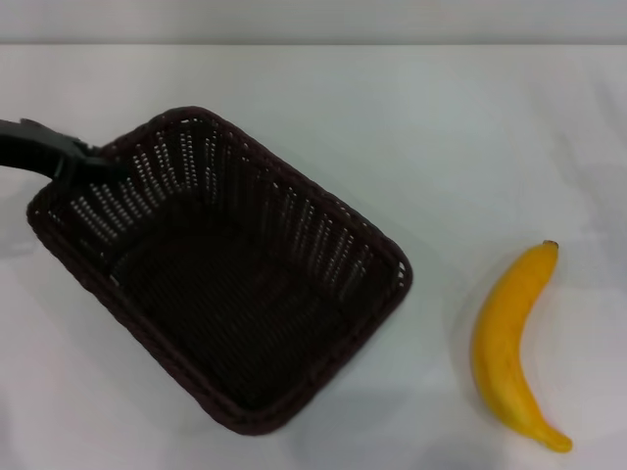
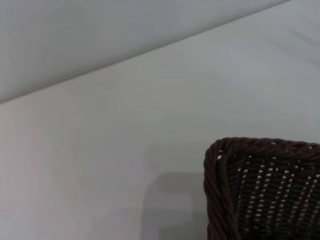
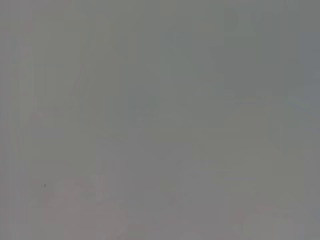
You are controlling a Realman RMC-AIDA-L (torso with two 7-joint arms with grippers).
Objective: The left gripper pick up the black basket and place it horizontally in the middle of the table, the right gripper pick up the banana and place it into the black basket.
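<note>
The black basket (image 1: 220, 274) sits on the white table (image 1: 441, 127) left of the middle, turned diagonally, and it holds nothing. My left gripper (image 1: 90, 160) comes in from the left edge and its tip meets the basket's far left rim. A corner of the basket's braided rim also shows in the left wrist view (image 2: 220, 165). The banana (image 1: 509, 343) lies on the table to the right of the basket, apart from it, with its brown tip pointing away from me. My right gripper is out of view, and the right wrist view shows only a blank grey surface.
The table's far edge (image 1: 313, 44) runs along the top of the head view, with a grey wall behind it. A strip of bare white table separates the basket and the banana.
</note>
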